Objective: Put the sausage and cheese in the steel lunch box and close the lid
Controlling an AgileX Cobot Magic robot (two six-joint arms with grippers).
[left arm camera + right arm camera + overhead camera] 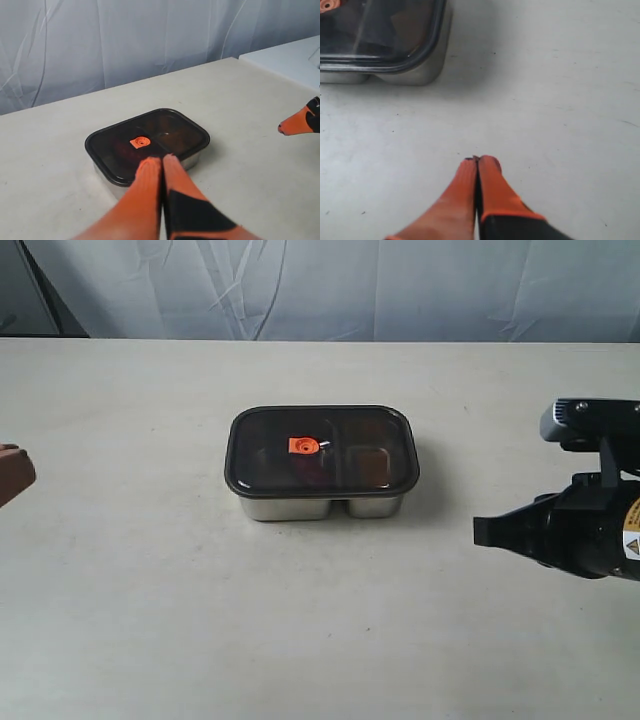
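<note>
The steel lunch box (pixel 290 507) stands mid-table with the dark translucent lid (pixel 370 430) seated flat on it, orange valve tab (pixel 302 446) near its centre. A dim red shape under the lid, by the tab, looks like the sausage (pixel 310 470). I cannot make out the cheese through the lid. My left gripper (pixel 162 158) is shut and empty, back at the table's left edge (pixel 20 472), pointing at the box (pixel 190 161). My right gripper (pixel 478 159) is shut and empty, low over the table to the right of the box (pixel 482 532), well apart from it.
Bare off-white table (pixel 150 620) surrounds the box. A pale wrinkled curtain (pixel 350 285) hangs behind the far edge. The right arm's black body (pixel 600 530) fills the right side. The right fingertip (pixel 287 125) shows in the left wrist view.
</note>
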